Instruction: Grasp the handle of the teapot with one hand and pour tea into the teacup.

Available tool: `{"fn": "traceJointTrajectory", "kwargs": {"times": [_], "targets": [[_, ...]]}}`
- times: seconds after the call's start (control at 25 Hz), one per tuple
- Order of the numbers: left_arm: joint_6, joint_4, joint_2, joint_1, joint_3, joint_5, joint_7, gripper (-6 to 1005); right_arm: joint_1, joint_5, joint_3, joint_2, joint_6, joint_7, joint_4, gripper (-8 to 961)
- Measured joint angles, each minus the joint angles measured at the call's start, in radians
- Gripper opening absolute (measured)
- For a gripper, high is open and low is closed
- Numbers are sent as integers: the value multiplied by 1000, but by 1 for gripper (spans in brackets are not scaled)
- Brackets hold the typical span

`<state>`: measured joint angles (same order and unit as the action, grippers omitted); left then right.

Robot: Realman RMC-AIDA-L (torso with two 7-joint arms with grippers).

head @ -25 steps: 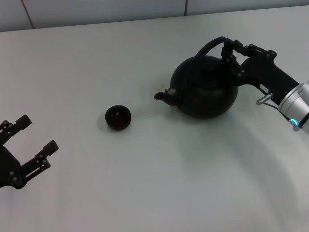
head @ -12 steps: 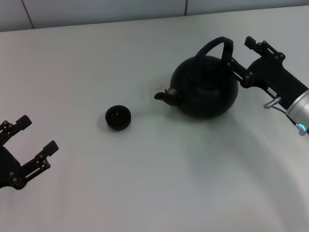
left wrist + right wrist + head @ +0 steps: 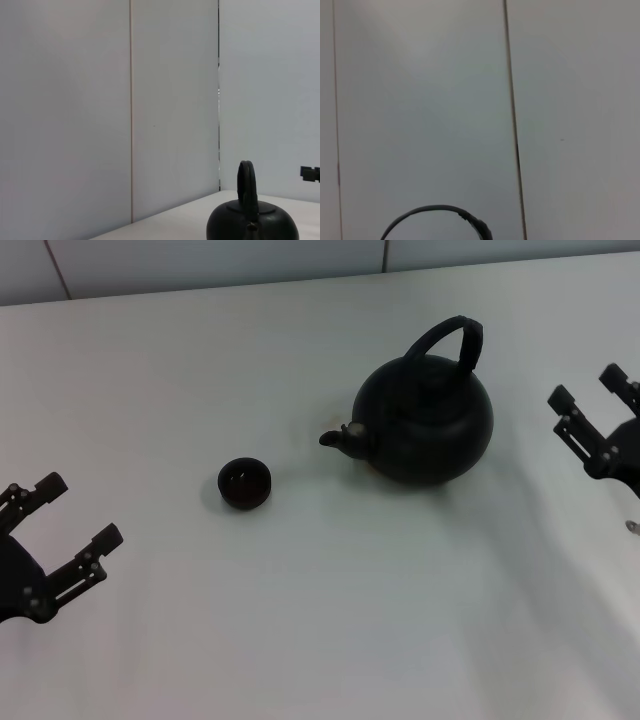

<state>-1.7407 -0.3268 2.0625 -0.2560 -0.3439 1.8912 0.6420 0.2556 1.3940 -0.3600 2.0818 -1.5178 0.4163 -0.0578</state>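
A squat matte-black teapot [image 3: 425, 425] stands upright on the white table [image 3: 330, 620], its stubby spout aimed at the tiny dark handleless teacup [image 3: 245, 483] well apart to its left, seemingly lined up for pouring. The right gripper [image 3: 592, 418], fingers spread wide and empty, has drawn clear of the arched black handle [image 3: 450, 338] it clasped a second ago. The left gripper [image 3: 60, 530] waits open at the near-left edge.
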Motion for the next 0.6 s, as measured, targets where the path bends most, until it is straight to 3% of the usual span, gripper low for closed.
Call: {"fn": "traceJointTrajectory", "kwargs": {"times": [0.16,0.24,0.28,0.32,0.4,0.44,0.52,0.56,0.6], "targets": [[-2,-5,-4,-10,-2,0,12,813,-21,43,-24,-7,-33,91,-37,688],[-6,-16,-12,-24,-17,5,40,813,-32,123,-53,-10,-67,183,-122,688],[-6,-20,-20,-32,-30,7,54,813,-36,237,-92,-13,-107,295,-242,688],[-6,-25,-32,-42,-53,9,74,813,-36,237,-92,-13,-107,295,-242,688],[-6,-25,-32,-42,-53,9,74,813,-23,367,-122,-21,-148,412,-361,688],[3,-39,-67,-75,-136,13,144,813,-7,432,-128,-28,-163,469,-409,688],[3,-39,-67,-75,-136,13,144,813,25,516,-132,-37,-176,545,-470,688],[17,-56,-93,-107,-200,26,212,813,42,550,-133,-40,-179,570,-490,688],[17,-56,-93,-107,-200,26,212,813,60,589,-134,-43,-181,597,-516,688]]}}
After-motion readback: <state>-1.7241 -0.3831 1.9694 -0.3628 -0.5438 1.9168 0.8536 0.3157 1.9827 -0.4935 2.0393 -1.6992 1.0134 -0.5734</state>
